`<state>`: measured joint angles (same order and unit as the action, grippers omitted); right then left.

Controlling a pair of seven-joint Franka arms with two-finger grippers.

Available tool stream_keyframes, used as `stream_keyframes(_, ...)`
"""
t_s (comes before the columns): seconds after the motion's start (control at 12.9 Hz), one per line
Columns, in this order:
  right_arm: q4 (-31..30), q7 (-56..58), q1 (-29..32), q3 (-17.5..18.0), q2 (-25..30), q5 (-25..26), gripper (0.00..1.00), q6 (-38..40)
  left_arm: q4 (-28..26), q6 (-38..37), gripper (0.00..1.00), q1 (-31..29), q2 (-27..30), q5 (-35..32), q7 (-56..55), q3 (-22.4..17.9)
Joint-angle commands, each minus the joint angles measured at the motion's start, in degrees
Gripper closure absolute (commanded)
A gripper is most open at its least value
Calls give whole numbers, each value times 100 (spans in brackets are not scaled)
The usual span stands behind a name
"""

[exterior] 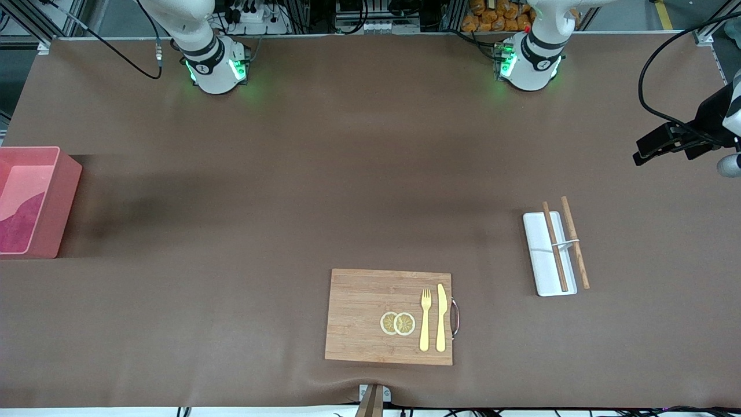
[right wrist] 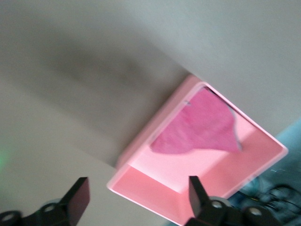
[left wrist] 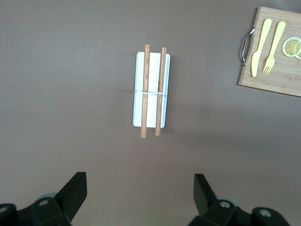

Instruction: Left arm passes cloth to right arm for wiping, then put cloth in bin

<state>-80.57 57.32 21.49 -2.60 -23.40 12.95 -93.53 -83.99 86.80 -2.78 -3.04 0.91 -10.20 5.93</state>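
With the cloth (right wrist: 200,125) lying in the bin (right wrist: 141,141), my right gripper (right wrist: 134,200) hangs spread and empty above it; my left gripper (left wrist: 138,197) waits, wide open, holding nothing.

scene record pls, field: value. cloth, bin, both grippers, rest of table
cloth: magenta cloth lying inside the bin
bin: pink bin at the right arm's end of the table
right gripper: right gripper open, holding nothing, above the table beside the bin
left gripper: left gripper open, holding nothing, above the table by the white tray
tray: carries wooden chopsticks
board: wooden board with fork, knife, lemon slices
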Motion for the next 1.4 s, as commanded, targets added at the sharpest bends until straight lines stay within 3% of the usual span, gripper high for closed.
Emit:
stream_keyframes(0.0, -99, -1313, -617, 5, 405, -529, 0, 509, -65, 56, 0, 14, 102, -100, 71, -13)
stream_keyframes(0.39, -361, -3890, -1962, 5, 994, -653, 0, 1038, -65, 47, 0, -3, 137, -100, 89, -21)
stream_keyframes(0.78, -959, -5289, -2569, 5, 1925, -1066, 0, 1064, -83, -23, 0, -29, 199, -100, 133, -22)
stream_keyframes(1.09, -1207, -5635, -2335, 110, 2498, -1391, 0, 1073, -83, -50, 0, -30, 208, -108, 168, -39)
stream_keyframes(1.24, -1198, -5731, -1441, 880, 2638, -1515, 0, 1047, -83, -50, 0, -30, 208, -108, 168, -39)
stream_keyframes(1.32, -1189, -5940, -1359, 980, 2648, -1515, 0, 1056, -83, -58, 0, -30, 208, -108, 168, -39)
